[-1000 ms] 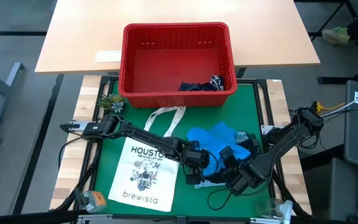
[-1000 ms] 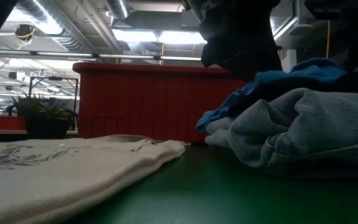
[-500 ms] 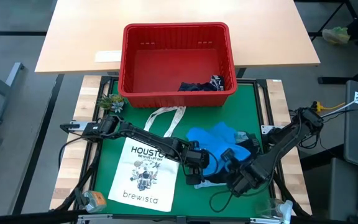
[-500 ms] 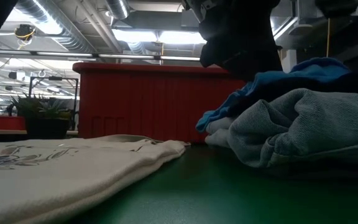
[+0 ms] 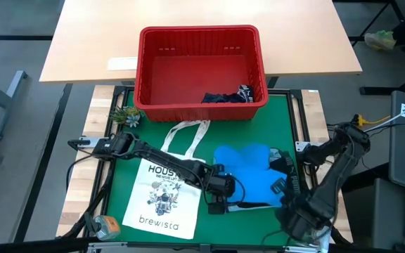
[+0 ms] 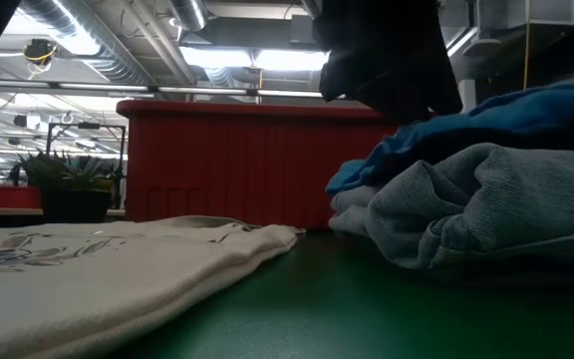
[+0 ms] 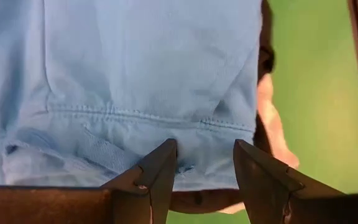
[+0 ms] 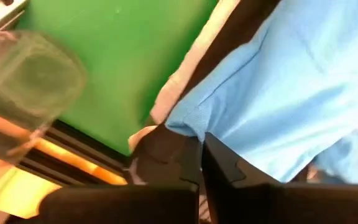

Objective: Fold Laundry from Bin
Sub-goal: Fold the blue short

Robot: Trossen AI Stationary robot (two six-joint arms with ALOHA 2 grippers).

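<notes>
**Bright blue garment gripped at one end on the green desk**

At the left edge of the desk, a small green plant sits just beside the corner of the bin. Near the front left corner lies a small clear jar. The white tote bag lies flat on the green mat, a limp canvas rectangle with dark print and two looped handles reaching toward the bin.

The bin is a red rectangular plastic basket with slotted sides and a thick rim, standing half on the pale wooden tabletop behind. Inside it, only a crumpled dark navy garment lies in the near right corner; the remaining floor is bare red plastic.

The left gripper sits beside the tote's right edge, its fingers parted around the stitched hem of the bright blue garment, a smooth, soft knit. The garment spreads across the mat in front of the bin, on top of darker cloth. In the low view a grey-blue garment bunches in thick, nubby folds beneath it.

The right gripper is at the front right of the mat, its fingers pressed tight together on the blue garment's edge. A clear plastic cup stands near it at the desk's edge.
</notes>
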